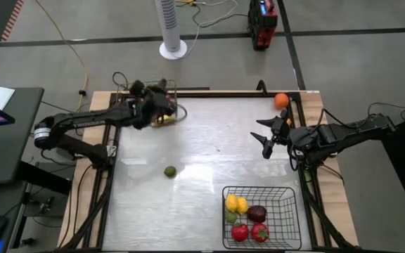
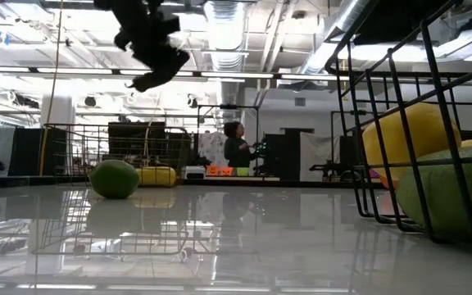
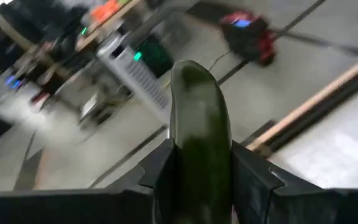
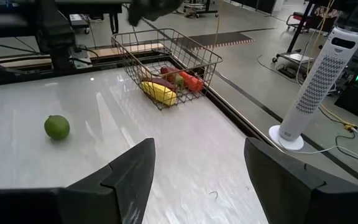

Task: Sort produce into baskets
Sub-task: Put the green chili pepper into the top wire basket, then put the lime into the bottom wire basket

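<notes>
A long dark green vegetable (image 3: pixel 197 118) is held in my left gripper (image 1: pixel 159 107), which is shut on it above the grey wire basket (image 1: pixel 167 90) at the table's far left. That basket (image 4: pixel 166 59) holds a yellow piece (image 4: pixel 157 92) and red and green ones. A green lime (image 1: pixel 170 171) rests on the table's middle left. An orange (image 1: pixel 281 100) sits at the far right. My right gripper (image 1: pixel 267 140) hangs open near the right edge, with nothing between its fingers. The black basket (image 1: pixel 287 200) at the near right holds yellow, maroon, red and green produce. My left gripper pinches the dark green vegetable by its two long sides (image 3: pixel 185 168) between its two fingers (image 3: pixel 157 177). The vegetable lies along the fingers, and its rounded end (image 3: pixel 191 71) sticks out well past the fingertips. It is lifted clear, over the grey basket.
The table has a raised wooden rim (image 1: pixel 209 93). A white tower fan (image 1: pixel 171 28) and a red device (image 1: pixel 262 21) stand on the floor beyond the far edge. A person (image 2: pixel 236 147) stands far back in the room. Bare tabletop (image 1: pixel 216 147) lies between the two arms.
</notes>
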You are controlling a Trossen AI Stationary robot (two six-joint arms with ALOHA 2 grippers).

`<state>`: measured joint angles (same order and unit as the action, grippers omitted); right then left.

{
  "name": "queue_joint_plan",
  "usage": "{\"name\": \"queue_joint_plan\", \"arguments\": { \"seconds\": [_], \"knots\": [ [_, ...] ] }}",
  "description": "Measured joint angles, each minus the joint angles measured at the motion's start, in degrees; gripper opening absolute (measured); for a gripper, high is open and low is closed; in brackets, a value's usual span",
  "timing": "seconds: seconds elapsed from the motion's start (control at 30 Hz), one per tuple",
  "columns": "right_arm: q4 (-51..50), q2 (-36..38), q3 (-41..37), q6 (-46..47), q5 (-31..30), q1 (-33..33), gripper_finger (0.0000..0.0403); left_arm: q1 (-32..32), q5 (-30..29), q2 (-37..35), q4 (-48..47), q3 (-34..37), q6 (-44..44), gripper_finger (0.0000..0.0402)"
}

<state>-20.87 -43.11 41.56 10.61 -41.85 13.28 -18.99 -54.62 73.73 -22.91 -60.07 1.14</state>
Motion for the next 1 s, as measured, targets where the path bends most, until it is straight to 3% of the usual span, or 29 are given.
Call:
{"name": "queue_joint_plan", "arguments": {
  "seconds": [0.17,0.33,0.4,0.57,0.63,0.83,1.0],
  "knots": [
    [0.11,0.0,0.0,-0.07,0.0,0.0,0.0276,-6.18,2.37,1.33,-5.13,0.02,3.14,0.0163],
    [-0.01,0.0,0.0,-0.13,0.01,0.02,0.0276,-9.19,10.39,1.33,-9.53,0.07,5.15,0.0211],
    [-0.04,0.0,0.0,-0.15,0.0,0.0,0.0276,-9.13,18.98,1.24,-10.57,0.07,5.39,0.0218],
    [-0.05,0.0,0.0,-0.47,0.0,0.01,0.0276,-4.36,53.5,1.19,-10.05,0.9,0.98,0.0221],
    [-0.05,0.0,0.0,-0.55,0.0,0.01,0.0276,0.15,59.41,1.26,-9.28,1.19,0.61,0.0221],
    [-0.06,0.0,0.0,-0.14,0.0,0.0,0.0276,15.75,56.76,1.29,-9.54,1.25,1.73,0.0221],
    [0.14,0.0,0.0,-0.13,0.02,0.06,0.0276,26.32,50.49,1.31,-11.85,1.25,10.49,0.0221]
  ]
}}
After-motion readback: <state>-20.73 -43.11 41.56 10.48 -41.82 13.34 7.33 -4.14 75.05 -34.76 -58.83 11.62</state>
